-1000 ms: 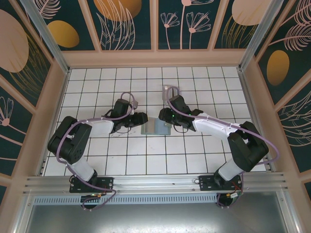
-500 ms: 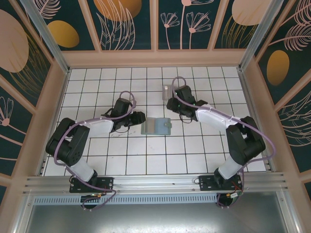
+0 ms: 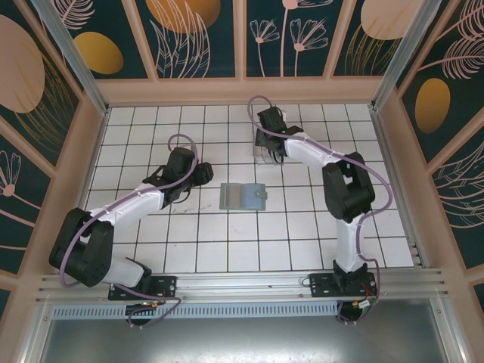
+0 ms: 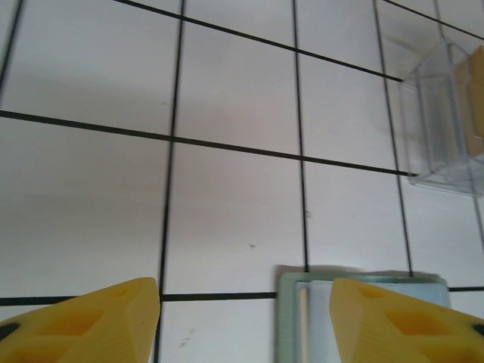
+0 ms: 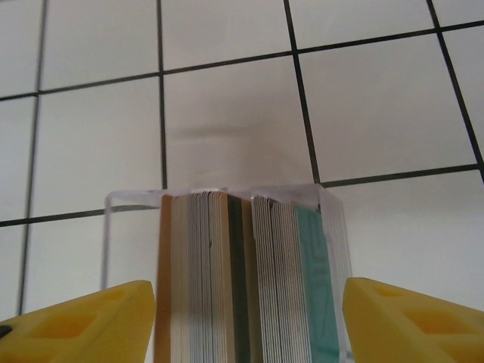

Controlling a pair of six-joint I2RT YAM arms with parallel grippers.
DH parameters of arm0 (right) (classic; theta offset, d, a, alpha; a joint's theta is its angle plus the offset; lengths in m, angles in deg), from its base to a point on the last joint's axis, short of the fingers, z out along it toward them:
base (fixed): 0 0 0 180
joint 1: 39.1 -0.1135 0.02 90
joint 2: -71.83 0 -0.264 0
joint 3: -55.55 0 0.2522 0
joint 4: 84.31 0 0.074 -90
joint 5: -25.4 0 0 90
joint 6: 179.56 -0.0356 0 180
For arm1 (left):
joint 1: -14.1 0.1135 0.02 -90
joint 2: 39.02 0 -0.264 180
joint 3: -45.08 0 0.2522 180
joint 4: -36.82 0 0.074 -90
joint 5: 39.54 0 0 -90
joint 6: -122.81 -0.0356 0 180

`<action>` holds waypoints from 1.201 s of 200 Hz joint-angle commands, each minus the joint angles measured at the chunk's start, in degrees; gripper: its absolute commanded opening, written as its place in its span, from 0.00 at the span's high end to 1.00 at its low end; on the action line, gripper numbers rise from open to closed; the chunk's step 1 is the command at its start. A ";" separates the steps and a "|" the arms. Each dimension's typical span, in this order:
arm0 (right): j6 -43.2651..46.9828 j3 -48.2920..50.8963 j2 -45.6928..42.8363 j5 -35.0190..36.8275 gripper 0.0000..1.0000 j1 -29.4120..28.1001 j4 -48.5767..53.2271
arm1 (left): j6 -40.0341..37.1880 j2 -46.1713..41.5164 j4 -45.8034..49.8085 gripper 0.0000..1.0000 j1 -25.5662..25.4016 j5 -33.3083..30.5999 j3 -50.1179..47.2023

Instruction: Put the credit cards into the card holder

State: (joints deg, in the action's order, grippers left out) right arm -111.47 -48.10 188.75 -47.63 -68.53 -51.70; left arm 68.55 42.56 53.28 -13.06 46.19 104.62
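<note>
My right end effector (image 5: 246, 321) was spread astride the credit cards (image 5: 249, 280), which stood on edge in a clear box (image 5: 113, 227) on the tabletop (image 5: 227, 128). My left end effector (image 4: 243, 302), also spread, hung beside the flat card holder (image 4: 310, 325), apart from the box.

Credit cards (image 5: 249, 280) boxed on edge; card holder (image 3: 242, 197) flat.
Cards packed upright inside clear box (image 5: 338, 249): gold-brown at left end, silvery through the middle, teal at right. Sage-green, oblong holder lying flat mid-surface (image 3: 302, 234), well apart from the box, on its near side.
</note>
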 commanded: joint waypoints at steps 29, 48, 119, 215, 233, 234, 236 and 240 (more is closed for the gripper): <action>2.06 -6.72 4.10 1.43 0.32 0.34 5.71 | -1.55 -3.04 3.63 0.38 0.09 -5.22 -0.46; 1.61 -8.00 3.52 1.92 0.32 0.25 7.18 | -1.67 -3.17 2.66 0.39 0.09 -4.71 -0.89; 2.49 -11.19 6.01 -0.14 0.32 -0.19 8.31 | -2.16 -1.16 2.79 0.41 0.04 -3.30 0.80; 3.01 -11.32 8.23 4.05 0.33 -0.01 10.59 | -1.82 -1.42 1.96 0.42 0.09 -2.24 0.13; 3.27 -10.65 6.60 4.82 0.33 -0.06 10.77 | -1.91 -1.30 1.45 0.43 0.09 -2.14 -0.01; 3.27 -10.61 6.49 4.87 0.33 -0.08 10.77 | -1.95 -1.27 1.53 0.42 0.09 -2.14 0.09; 3.32 -10.63 6.26 4.95 0.33 -0.03 10.81 | -1.99 -1.19 1.63 0.42 0.04 -2.08 0.14; 3.43 -10.66 5.91 5.15 0.33 -0.01 10.93 | -1.97 -1.12 1.89 0.43 0.07 -2.05 0.31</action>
State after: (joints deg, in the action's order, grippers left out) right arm -109.33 -57.93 197.99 -45.88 -68.51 -43.24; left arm 67.31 41.01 55.27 -13.04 43.57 104.48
